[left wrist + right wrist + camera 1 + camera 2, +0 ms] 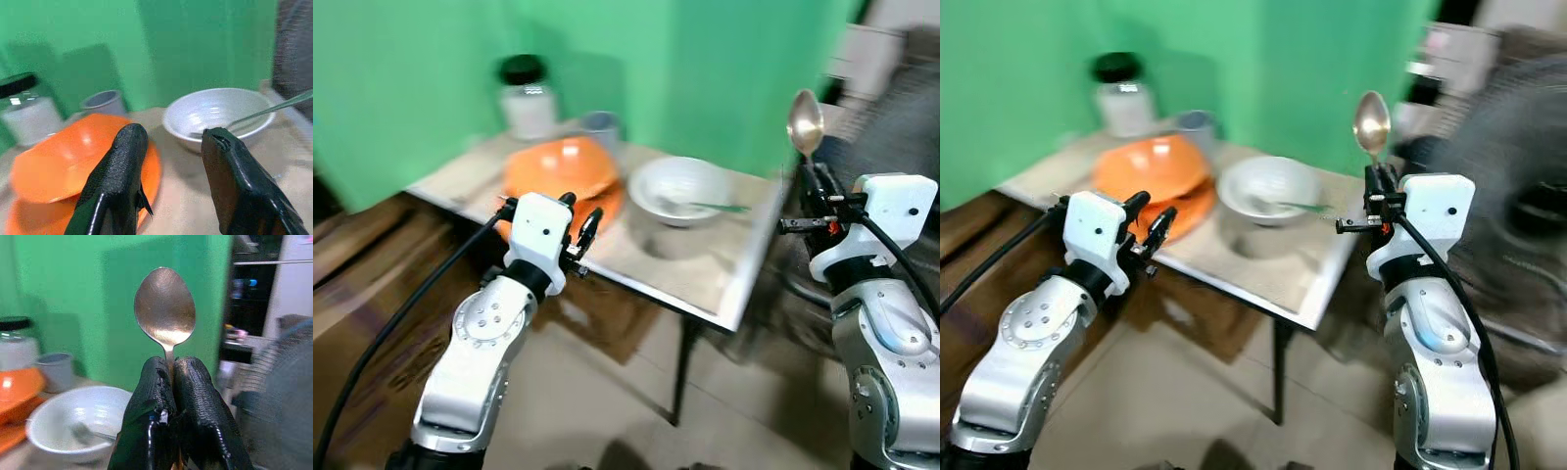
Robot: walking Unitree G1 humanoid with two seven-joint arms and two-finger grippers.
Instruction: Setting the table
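My right gripper (810,176) is shut on a metal spoon (805,122), held upright with its bowl up, just off the table's right edge. My left gripper (579,223) stands open with nothing between its fingers (122,171), at the table's front edge near an orange bowl (561,166) that rests on an orange plate (605,208). A white bowl (677,189) with a utensil (710,207) lying in it sits at mid-table, to the right of the orange bowl.
The small table (705,279) stands against a green wall. At its back are a jar with a black lid (526,96) and a grey cup (599,125). A dark fan-like object (1518,166) is to the right. Brown boxes (372,323) lie at the left under the table.
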